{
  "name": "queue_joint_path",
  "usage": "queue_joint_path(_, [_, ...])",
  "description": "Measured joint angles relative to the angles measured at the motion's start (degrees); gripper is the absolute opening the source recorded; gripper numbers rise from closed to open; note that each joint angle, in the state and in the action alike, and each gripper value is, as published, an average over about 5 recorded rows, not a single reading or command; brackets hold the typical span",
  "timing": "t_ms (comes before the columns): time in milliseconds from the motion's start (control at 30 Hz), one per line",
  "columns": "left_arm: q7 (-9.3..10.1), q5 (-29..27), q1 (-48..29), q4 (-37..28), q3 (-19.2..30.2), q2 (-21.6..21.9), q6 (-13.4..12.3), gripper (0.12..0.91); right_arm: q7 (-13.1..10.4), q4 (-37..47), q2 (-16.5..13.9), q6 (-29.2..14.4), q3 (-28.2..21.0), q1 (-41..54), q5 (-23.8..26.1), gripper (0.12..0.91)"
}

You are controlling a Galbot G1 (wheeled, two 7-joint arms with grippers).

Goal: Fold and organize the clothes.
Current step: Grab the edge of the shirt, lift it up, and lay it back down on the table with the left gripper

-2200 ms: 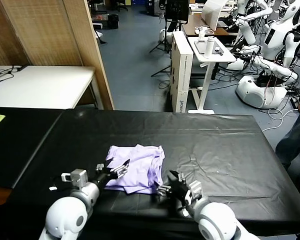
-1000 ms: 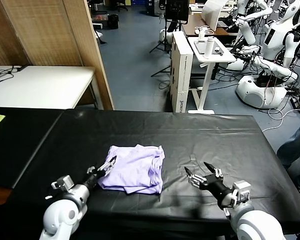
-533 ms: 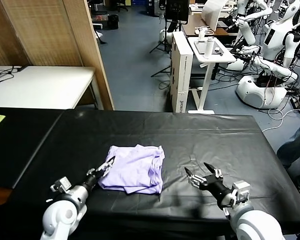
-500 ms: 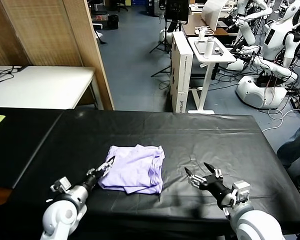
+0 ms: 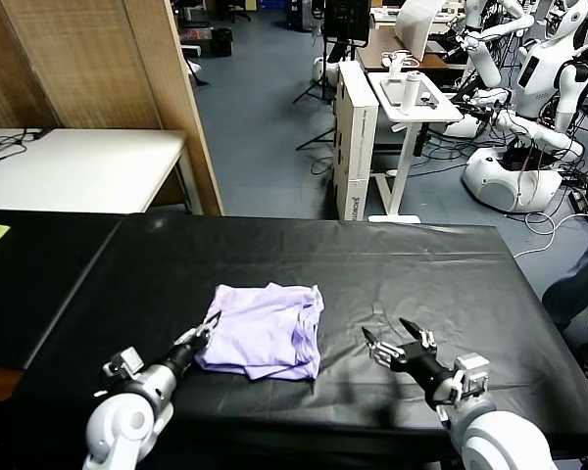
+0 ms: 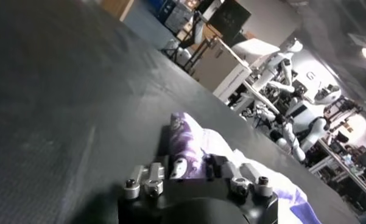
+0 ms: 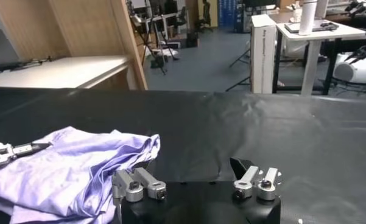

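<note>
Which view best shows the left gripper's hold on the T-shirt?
Left wrist view: the left gripper is closing on the T-shirt's printed edge. Head view shows it at the shirt's left corner, contact too small. Right wrist view catches only its fingertips at the fabric's edge.

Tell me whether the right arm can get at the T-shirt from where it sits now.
Probably yes. The right gripper hovers open over bare black table, apart from the T-shirt, with nothing lying between them. The left gripper is closing on the shirt's left corner, clear of that path.
</note>
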State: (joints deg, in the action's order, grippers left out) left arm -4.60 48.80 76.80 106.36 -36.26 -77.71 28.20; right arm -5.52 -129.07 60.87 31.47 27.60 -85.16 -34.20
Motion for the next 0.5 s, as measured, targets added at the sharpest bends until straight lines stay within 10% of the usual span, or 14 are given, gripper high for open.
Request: queue_joint_path(500, [1.27,-8.2,3.2,3.7,-7.6,13.8,-3.5,0.157,0.2,3.0,1.2,-0.7,-1.9,3.0,0.7,0.907])
